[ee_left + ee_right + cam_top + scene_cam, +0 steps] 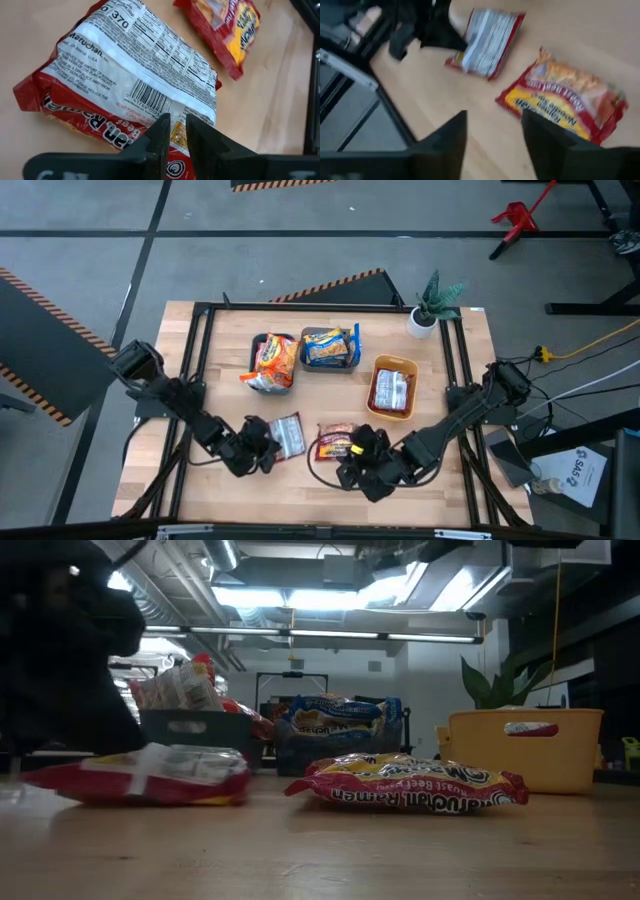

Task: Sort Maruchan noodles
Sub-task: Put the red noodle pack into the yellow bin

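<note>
1. The left gripper (173,131), low in the left wrist frame, reaches over a silvery-white packet (130,85) with nearly closed fingers, apparently to lift it for sorting.
2. In the high view this packet (287,434) lies lower centre-left on the table (455,490).
3. The right gripper (492,132) stands open, holding nothing, above a red-and-yellow packet (562,102), lower centre in the high view.
4. Across the upper middle of the high view, three trays hold sorted packets: a dark tray (256,345), a grey tray (312,333) and an orange tray (393,363).
5. In the low view, the left arm is a dark blur at upper left; its fingertips cannot be made out there.
</note>
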You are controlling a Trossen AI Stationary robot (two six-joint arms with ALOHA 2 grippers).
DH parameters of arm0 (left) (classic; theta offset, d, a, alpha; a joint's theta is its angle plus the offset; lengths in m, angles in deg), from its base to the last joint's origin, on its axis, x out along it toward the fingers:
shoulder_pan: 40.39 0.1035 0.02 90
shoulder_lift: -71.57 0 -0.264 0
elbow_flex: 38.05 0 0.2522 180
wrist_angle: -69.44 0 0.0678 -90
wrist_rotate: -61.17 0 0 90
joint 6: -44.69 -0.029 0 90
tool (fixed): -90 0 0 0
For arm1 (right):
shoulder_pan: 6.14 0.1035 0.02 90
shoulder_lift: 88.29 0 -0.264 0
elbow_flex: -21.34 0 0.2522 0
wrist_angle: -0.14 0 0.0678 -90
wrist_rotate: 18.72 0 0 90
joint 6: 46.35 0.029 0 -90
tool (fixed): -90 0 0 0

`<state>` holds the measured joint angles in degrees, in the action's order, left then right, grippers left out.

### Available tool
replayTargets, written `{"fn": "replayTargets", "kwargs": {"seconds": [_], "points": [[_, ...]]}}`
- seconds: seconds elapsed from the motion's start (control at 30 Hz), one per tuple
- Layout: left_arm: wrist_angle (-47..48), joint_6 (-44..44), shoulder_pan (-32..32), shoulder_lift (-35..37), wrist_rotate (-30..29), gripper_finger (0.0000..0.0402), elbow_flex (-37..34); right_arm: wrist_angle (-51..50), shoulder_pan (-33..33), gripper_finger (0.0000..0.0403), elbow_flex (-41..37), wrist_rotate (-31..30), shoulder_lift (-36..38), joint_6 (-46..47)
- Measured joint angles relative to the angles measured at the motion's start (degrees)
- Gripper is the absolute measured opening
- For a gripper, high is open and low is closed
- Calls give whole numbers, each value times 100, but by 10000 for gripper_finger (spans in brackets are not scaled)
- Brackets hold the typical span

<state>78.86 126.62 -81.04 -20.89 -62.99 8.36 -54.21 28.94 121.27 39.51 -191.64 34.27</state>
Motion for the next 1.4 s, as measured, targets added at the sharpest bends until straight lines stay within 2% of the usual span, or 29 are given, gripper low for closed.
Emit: {"fn": "replayTargets", "kwargs": {"seconds": [0.1,0.17,0.3,0.4,0.73,0.93,1.07,1.23,1.3,1.4], "points": [[1,199,-156,-10,-104,58,-7,3,-139,219,0,-472,0,-54],[-67,292,-221,-19,-188,58,-18,45,-342,235,2,-428,-70,-301],[-685,501,-247,-168,-301,58,-25,458,-810,248,0,254,-293,-1067],[-1347,196,-233,-458,-255,58,19,1054,-1139,250,6,861,-530,-1705],[-1708,615,-229,-1605,-417,68,843,1401,-1812,250,-2,2062,-1256,-2488],[-1357,809,-241,-1687,-391,62,1110,1480,-1991,250,-2,2740,-1464,-3283],[-1281,924,-347,-1687,-325,55,1121,1554,-2097,250,-2,2965,-1467,-4305],[-1227,1006,-468,-1687,-325,42,1123,1454,-2445,250,-5,4146,-1467,-5453],[-1310,932,-479,-1660,-325,37,1120,1473,-2571,250,-40,4241,-1467,-5578],[-1489,379,-489,-1446,-307,26,1131,1480,-2717,250,-52,4306,-1467,-5730]]}}
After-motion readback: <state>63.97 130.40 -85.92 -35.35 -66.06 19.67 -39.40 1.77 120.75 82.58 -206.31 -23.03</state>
